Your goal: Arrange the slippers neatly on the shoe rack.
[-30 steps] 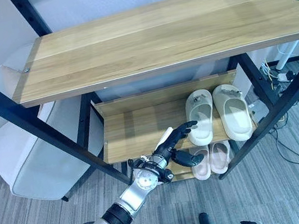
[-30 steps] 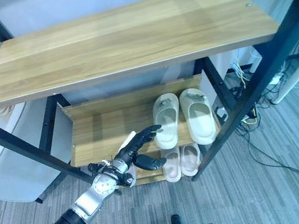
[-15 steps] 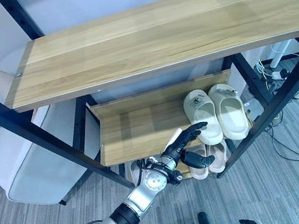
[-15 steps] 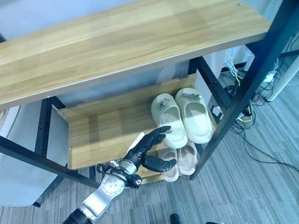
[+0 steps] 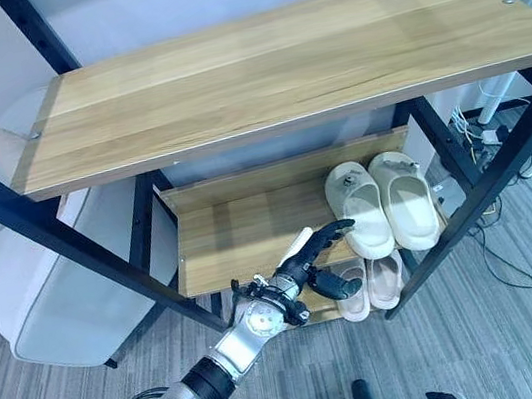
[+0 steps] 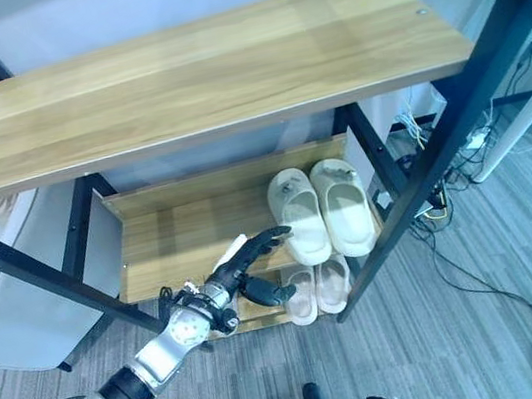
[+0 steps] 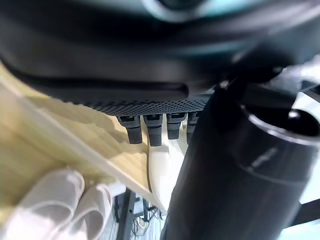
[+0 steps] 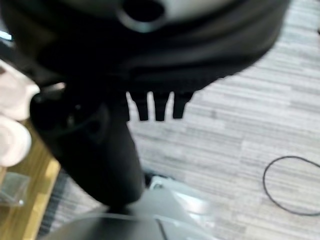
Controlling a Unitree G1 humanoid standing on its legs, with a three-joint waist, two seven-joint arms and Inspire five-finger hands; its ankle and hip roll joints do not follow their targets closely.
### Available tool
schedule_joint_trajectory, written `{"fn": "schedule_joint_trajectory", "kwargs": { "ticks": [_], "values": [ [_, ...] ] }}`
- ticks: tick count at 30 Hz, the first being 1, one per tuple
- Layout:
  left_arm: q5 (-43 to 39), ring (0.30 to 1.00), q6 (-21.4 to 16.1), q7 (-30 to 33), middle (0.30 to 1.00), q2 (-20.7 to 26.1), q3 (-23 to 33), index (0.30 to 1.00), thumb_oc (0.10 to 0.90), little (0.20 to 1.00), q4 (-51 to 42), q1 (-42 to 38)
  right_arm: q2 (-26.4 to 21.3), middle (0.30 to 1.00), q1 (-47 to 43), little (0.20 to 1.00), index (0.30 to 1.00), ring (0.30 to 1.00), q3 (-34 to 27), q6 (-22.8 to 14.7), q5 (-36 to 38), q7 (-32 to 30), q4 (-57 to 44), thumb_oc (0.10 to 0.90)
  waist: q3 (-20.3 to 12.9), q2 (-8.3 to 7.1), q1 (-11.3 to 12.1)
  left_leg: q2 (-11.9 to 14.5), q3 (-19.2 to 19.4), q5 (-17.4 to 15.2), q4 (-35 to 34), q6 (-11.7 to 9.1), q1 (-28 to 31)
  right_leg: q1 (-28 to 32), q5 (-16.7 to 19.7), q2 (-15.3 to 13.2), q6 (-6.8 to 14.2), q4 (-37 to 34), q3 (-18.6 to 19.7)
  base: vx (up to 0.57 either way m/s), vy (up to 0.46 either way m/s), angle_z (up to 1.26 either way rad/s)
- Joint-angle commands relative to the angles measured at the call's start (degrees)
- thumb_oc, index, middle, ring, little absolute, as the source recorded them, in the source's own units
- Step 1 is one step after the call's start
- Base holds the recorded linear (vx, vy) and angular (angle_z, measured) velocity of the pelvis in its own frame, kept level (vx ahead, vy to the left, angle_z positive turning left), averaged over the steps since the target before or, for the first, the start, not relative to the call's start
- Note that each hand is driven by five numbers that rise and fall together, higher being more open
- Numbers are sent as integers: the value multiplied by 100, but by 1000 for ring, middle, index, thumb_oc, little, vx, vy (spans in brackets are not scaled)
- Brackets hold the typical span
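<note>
At the near edge of the middle shelf, left eye view: my left hand is stretched out flat, fingers straight, thumb dropped below, holding nothing. Cream slippers sit to its right, side by side on the shelf's right end, long axes running near-to-far. Fingertips reach close to the left slipper's near end; contact I can't confirm. Left hand is clearly the nearer one. Slippers look like moulded foam, smooth, rounded, wide strap.

Right eye view: same layout. Second pair, pinkish slippers, on the bottom shelf below my thumb. Shelves are pale wood-grain boards on a black metal frame; top shelf bare.

Left wrist view: fingers extended over the wood board, a cream slipper just past them.

Right wrist view: right hand hangs over grey carpet, fingers loose, empty, the rack at the view's left edge.
</note>
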Motion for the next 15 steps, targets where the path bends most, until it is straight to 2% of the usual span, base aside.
{"fn": "schedule_joint_trajectory", "kwargs": {
  "ticks": [1,9,10,12,14,15],
  "values": [
    [162,900,-526,-84,900,-165,607,900,800,900,-449,-624,339,900,184,900,900,900,67,-84,9,179,-53,800,-152,-389,122,-2,-189,-416,13,-200,113,304,-594,-225,453,30,-124,-5,-1,13],
    [-94,900,-602,-255,900,361,1093,900,800,900,-1183,-44,410,900,270,900,900,900,-44,-54,-45,295,-70,800,-288,-483,292,12,-272,-434,13,-230,258,499,-613,-233,445,30,-312,-12,1,6],
    [-650,900,-590,-409,900,463,1263,900,800,900,-1475,240,431,900,291,900,900,900,-68,-34,-57,321,-61,800,-325,-503,358,19,-284,-427,13,-236,273,544,-614,-229,438,30,-353,-65,-1,15],
    [-960,900,-731,-666,900,945,1478,900,800,900,-2321,452,466,900,295,900,900,900,-122,-18,-92,329,-57,800,-354,-521,444,15,-331,-422,13,-235,277,585,-595,-232,439,30,-412,-53,5,15],
    [-1270,900,-731,-818,900,1108,1551,900,800,900,-2698,595,470,900,277,900,900,900,-107,-1,-139,335,-41,800,-369,-534,485,11,-340,-412,13,-232,278,596,-585,-236,441,30,-437,-29,20,19],
    [-1738,900,-702,-1021,900,1297,1670,900,800,900,-3155,843,512,900,241,900,900,900,-53,17,-267,328,-15,800,-401,-545,617,-4,-371,-417,13,-223,291,626,-568,-240,442,30,-487,-28,26,18]
  ]
}}
